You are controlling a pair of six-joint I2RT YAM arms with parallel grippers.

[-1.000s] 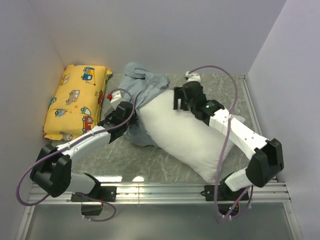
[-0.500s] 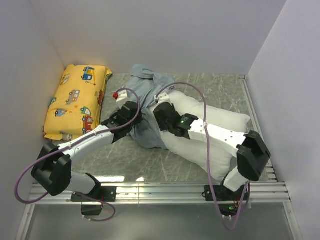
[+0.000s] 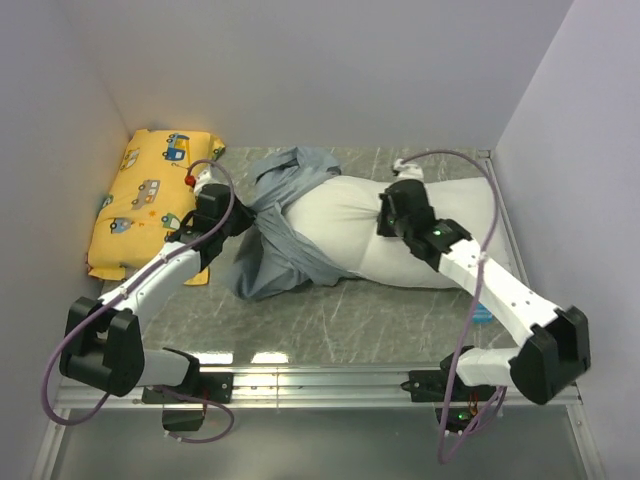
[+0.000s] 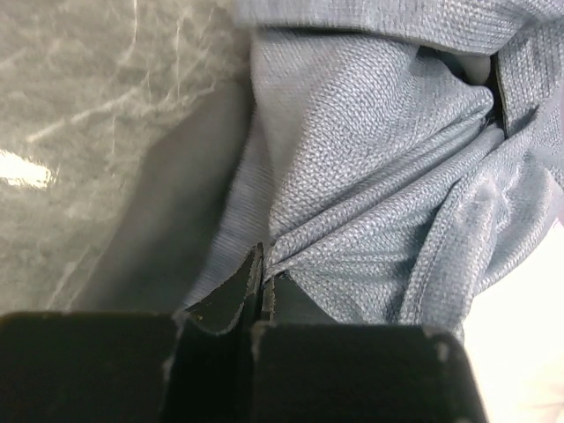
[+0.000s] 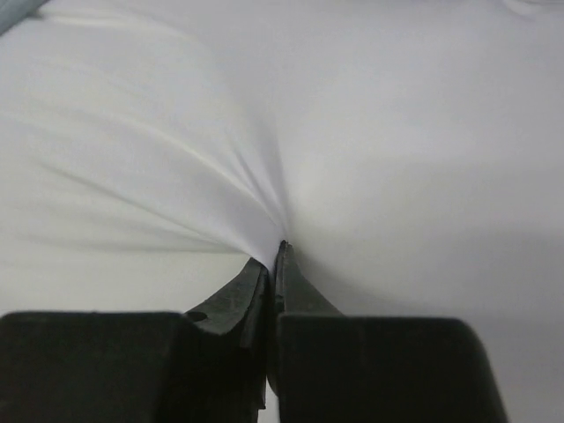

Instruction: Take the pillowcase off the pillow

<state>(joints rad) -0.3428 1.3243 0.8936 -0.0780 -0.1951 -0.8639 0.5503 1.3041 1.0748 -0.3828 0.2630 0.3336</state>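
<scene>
Pillowcase (image 3: 272, 250): the left gripper (image 4: 264, 266) is clamping a fold of it, jaws pressed together with the blue-grey weave running out from between them. From that pinch the cloth is fanning away in ridges toward the right of the wrist view. In the top view the left gripper (image 3: 240, 218) is sitting at the cover's left edge, its arm reaching in from the near left.

Pillow (image 5: 370, 123): the right gripper (image 5: 275, 254) is pinching its white skin, jaws closed on a small tuck, with creases radiating from the tips. In the top view the right gripper (image 3: 388, 215) is bearing on the upper face of the pillow (image 3: 345, 225), right of its middle, its arm coming in from the near right.

Position: the pillowcase is lying bunched around the pillow's left end, near the middle of the table (image 3: 330, 320), wrinkled and spilling toward the near left. The pillow's middle and right end are lying bare, reaching toward the right wall.

Cushion (image 3: 150, 205): yellow with a vehicle print, it is lying in the far-left corner, just left of the left gripper and apart from the pillowcase.
</scene>
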